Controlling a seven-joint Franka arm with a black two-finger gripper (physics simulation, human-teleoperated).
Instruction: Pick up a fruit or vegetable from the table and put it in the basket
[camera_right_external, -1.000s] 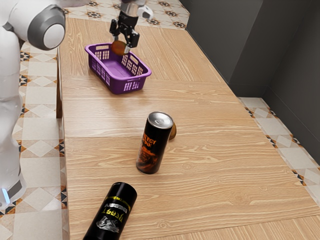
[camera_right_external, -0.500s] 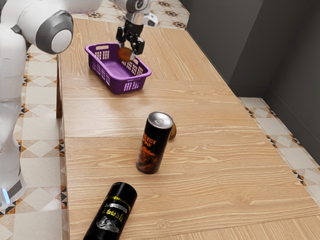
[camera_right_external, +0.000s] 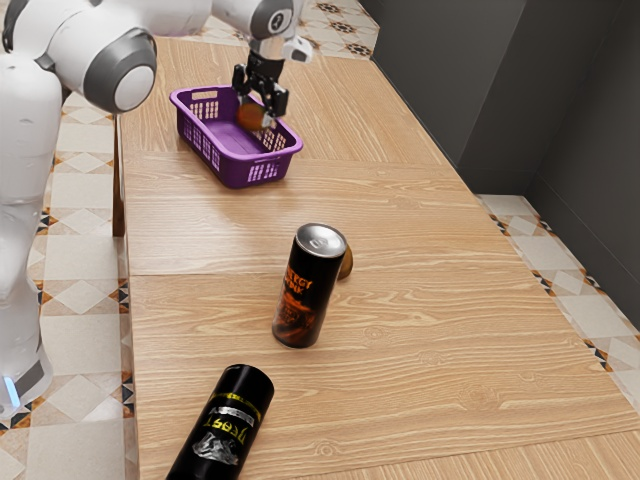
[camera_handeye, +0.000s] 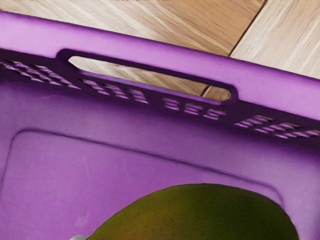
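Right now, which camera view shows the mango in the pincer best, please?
The wrist view: the mango is large there, and its green, yellow-tinged skin with small dark dots is visible, though the lower edge cuts it. The exterior view shows it small and orange-brown, between the fingers of the pincer, against the purple basket.

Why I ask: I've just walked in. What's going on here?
A robot arm is bringing a fruit, apparently a mango, to a purple basket. Its hand grips the fruit above the basket's floor, not yet released. On the table, an upright drink can partly hides something brown.
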